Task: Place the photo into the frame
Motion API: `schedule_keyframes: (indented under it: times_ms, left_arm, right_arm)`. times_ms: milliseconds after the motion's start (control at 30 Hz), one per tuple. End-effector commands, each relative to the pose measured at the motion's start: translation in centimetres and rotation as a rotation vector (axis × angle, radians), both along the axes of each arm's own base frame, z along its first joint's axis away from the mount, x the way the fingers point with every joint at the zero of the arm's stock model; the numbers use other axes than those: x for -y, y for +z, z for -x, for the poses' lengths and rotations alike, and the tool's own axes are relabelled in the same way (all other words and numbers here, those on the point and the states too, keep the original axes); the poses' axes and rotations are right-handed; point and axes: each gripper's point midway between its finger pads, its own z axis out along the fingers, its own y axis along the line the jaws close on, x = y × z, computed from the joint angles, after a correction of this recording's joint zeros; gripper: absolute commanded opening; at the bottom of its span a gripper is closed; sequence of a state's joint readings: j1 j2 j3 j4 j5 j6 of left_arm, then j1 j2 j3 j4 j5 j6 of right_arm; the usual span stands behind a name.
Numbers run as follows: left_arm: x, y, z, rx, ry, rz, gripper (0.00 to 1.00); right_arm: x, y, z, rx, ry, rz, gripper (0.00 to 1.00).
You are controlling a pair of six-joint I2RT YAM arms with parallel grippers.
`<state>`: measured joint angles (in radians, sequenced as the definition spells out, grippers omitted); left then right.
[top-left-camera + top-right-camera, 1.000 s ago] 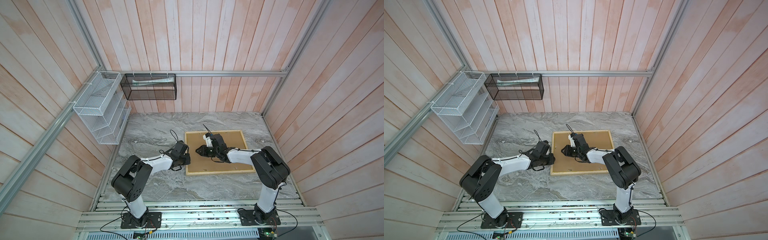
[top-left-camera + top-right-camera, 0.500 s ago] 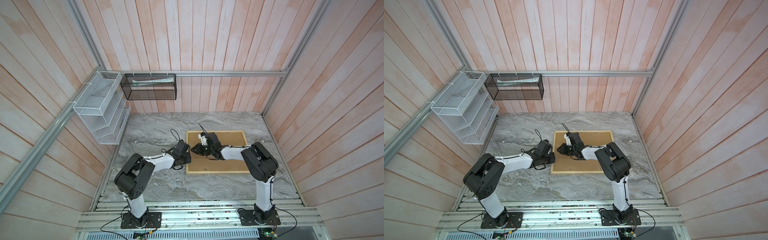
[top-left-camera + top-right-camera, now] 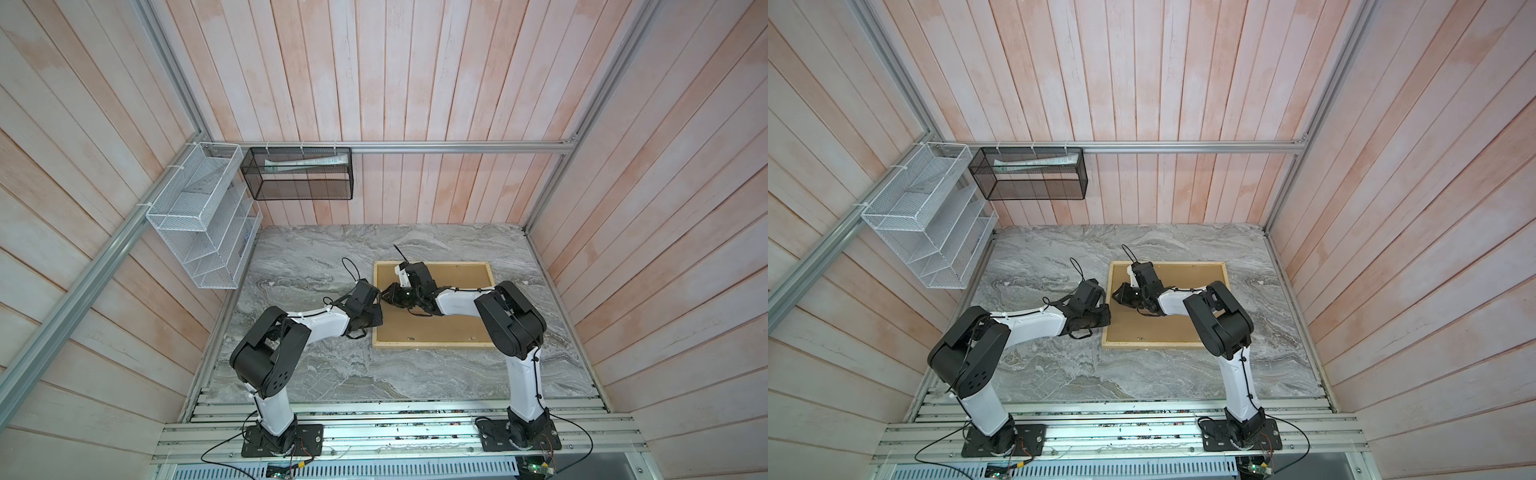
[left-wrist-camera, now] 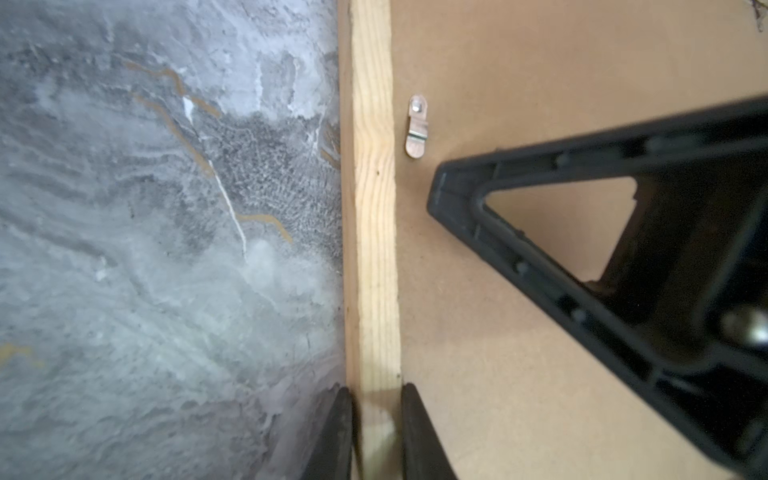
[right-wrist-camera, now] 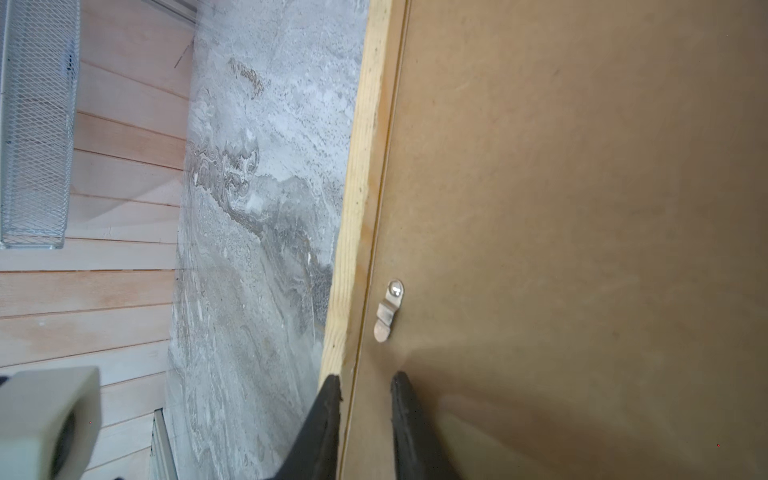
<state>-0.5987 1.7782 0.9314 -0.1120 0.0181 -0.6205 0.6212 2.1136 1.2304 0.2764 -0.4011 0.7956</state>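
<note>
The frame [image 3: 432,344] [image 3: 1150,343] of pale wood lies face down on the marble table, filled by the brown backing panel [image 3: 457,328] [image 3: 1167,328]. My left gripper [image 3: 377,309] [image 4: 376,395] is shut on the frame's left rail [image 4: 372,208], one finger on each side of the wood. My right gripper [image 3: 385,291] [image 5: 365,380] hovers low at the same left edge, over the seam between the rail [image 5: 357,166] and the backing. Its jaws are a little apart with nothing between them. A metal turn clip [image 4: 417,126] [image 5: 386,311] lies just ahead of it. The photo is hidden.
A white wire rack [image 3: 199,224] hangs on the left wall and a black mesh basket [image 3: 297,172] with papers on the back wall. Bare marble [image 3: 316,257] lies left of and behind the frame. Aluminium rails [image 3: 395,415] run along the table's front edge.
My right gripper has moved a little left and down near the frame's left edge. My left gripper has closed on the left rail.
</note>
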Motion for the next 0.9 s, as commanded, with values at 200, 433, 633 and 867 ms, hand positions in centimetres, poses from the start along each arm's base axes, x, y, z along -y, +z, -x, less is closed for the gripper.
schedule_keyframes:
  times_ms: [200, 433, 633, 867]
  left_arm:
    - [-0.7, -3.3, 2.1, -0.104, -0.025, -0.044, 0.12]
    - [-0.2, -2.9, 2.1, -0.093, -0.036, -0.016, 0.11]
    - [0.0, -2.5, 2.2, -0.083, -0.045, 0.007, 0.10]
    - [0.7, -2.3, 2.3, -0.076, -0.066, 0.041, 0.10]
  right_arm:
    - [0.1, -3.0, -0.3, -0.096, -0.071, 0.049, 0.26]
    - [-0.7, -3.9, 0.2, -0.203, -0.141, -0.094, 0.27]
    - [-0.2, -5.0, 0.5, -0.287, -0.298, -0.178, 0.27]
    - [1.0, -4.9, 0.6, -0.320, -0.414, -0.223, 0.28]
